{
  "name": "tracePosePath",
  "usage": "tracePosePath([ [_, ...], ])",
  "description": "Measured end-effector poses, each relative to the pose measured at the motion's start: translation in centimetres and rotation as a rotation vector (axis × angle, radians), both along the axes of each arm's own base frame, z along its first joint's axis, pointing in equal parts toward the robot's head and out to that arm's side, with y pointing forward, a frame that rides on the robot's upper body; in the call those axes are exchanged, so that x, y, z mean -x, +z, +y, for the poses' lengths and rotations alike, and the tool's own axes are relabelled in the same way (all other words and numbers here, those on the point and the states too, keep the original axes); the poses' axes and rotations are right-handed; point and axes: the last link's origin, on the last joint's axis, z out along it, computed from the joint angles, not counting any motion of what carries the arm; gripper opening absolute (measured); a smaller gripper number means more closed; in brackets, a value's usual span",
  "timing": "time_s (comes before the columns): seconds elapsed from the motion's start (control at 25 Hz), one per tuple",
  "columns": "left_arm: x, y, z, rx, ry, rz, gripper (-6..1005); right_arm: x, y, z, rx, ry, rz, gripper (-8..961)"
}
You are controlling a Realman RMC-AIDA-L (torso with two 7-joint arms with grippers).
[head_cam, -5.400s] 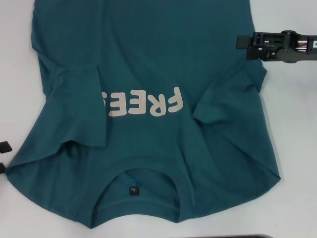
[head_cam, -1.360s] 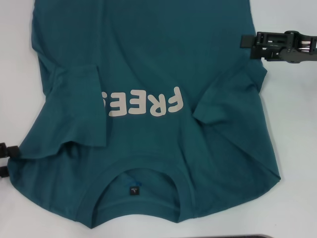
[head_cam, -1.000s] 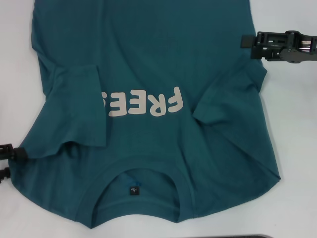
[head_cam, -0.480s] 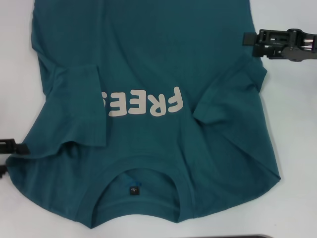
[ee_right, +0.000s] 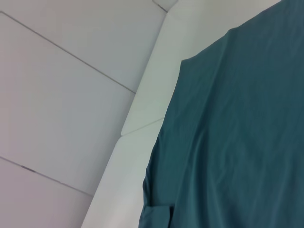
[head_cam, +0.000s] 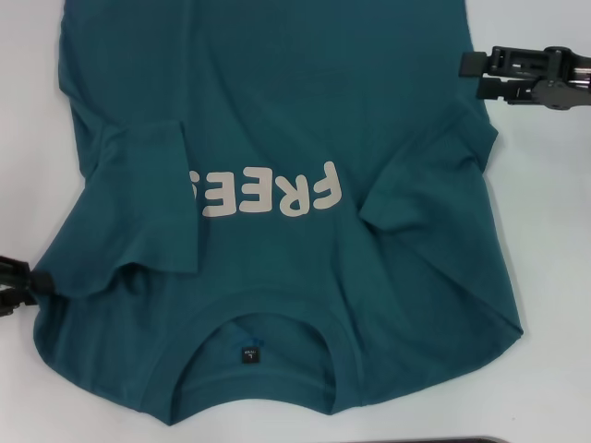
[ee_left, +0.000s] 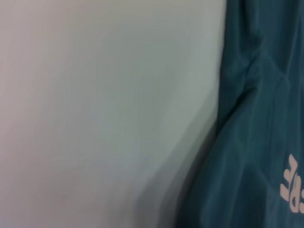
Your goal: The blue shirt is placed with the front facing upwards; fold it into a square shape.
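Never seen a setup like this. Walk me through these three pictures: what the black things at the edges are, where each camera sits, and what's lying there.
This is a two-armed robot. The wide picture comes from a camera on its head, looking down at a white table. The other two come from cameras on its wrists, so they show close, slanted views.

Spread on the table is the blue shirt, front up, with cream lettering on the chest and the collar nearest the robot. Both sleeves are already folded in over the body.

The black things are the robot's grippers. The left gripper sits at the shirt's edge near the shoulder, its fingers closed on the cloth edge. The right gripper is at the opposite side edge, farther up, fingers apart. Only the left one holds the shirt.

The left wrist view shows the shirt's edge and bare table; the right wrist view shows cloth, the table edge and floor.
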Motion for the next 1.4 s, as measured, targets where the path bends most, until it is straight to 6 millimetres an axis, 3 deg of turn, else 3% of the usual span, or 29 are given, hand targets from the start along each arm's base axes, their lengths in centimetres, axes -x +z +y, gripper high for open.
tracePosePath([
  [0.04, 0.0, 0.0, 0.0, 0.006, 0.003, 0.006, 244, 0.0, 0.0, 0.0, -0.002, -0.001, 0.001, 926],
  [0.24, -0.1, 0.1, 0.0, 0.007, -0.008, -0.004, 48, -0.1, 0.1, 0.1, -0.008, -0.004, 0.000, 926],
  [0.56, -1.7, 1.8, -0.5, -0.058, -0.132, -0.210, 0, -0.4, 0.7, -0.6, 0.059, 0.002, -0.031, 925],
  [0.88, -1.5, 1.9, -0.4, -0.052, -0.130, -0.194, 2, -1.9, 3.4, -4.1, 0.352, -0.031, -0.200, 925],
  [1.12, -1.7, 2.0, 0.6, -0.055, -0.147, -0.165, 1, -3.1, 5.3, -6.1, 0.438, -0.122, -0.251, 925],
  [1.4, -1.8, 2.3, 1.6, -0.073, -0.149, -0.139, 2, -3.9, 3.5, -7.6, 0.581, -0.145, -0.338, 925],
])
